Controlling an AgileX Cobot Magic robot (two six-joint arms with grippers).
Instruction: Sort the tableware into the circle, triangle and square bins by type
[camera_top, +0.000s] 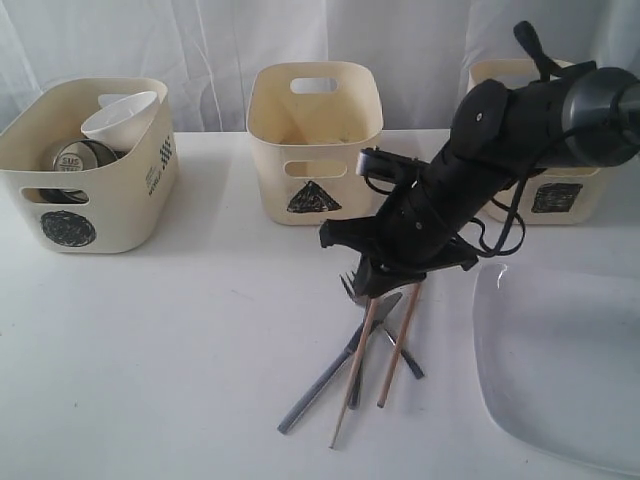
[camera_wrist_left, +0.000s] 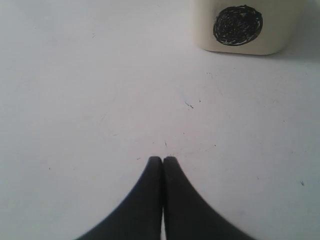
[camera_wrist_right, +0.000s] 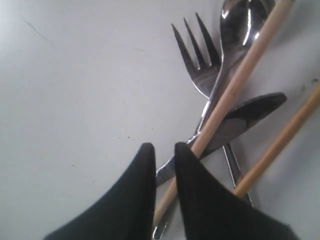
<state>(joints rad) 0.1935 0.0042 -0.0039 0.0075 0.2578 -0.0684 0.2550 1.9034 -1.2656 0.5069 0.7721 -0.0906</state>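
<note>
One white table (camera_top: 180, 350) carries everything. The large white square plate (camera_top: 560, 370) lies at 4 o'clock on it, cut off by the picture's edge. Along the far side stand the cream tubs: the circle bin (camera_top: 110, 215) at 10 o'clock, the triangle bin (camera_top: 270, 160) at 12 o'clock and the square bin (camera_top: 590, 200) at 2 o'clock, partly hidden behind the right arm (camera_top: 500, 140). That arm reaches from 2 o'clock down toward the middle of the table. In the circle bin a small white bowl (camera_top: 120, 118) leans tilted over a steel mug (camera_top: 75, 158). The cutlery lies in a crossed heap at about 6 o'clock, just beside the plate's near corner: the wooden chopsticks (camera_top: 352, 385) rest on top of the knife (camera_wrist_right: 250, 110), the fork (camera_wrist_right: 197, 65) and the spoon (camera_wrist_right: 240, 25), one stick touching all three. The right gripper (camera_wrist_right: 162, 147) hangs right over this heap with its fingers a narrow gap apart, one chopstick showing through the gap; whether they touch it I cannot tell. The left gripper (camera_wrist_left: 162, 159) has its fingers pressed together, empty, over bare table near the circle bin.
</note>
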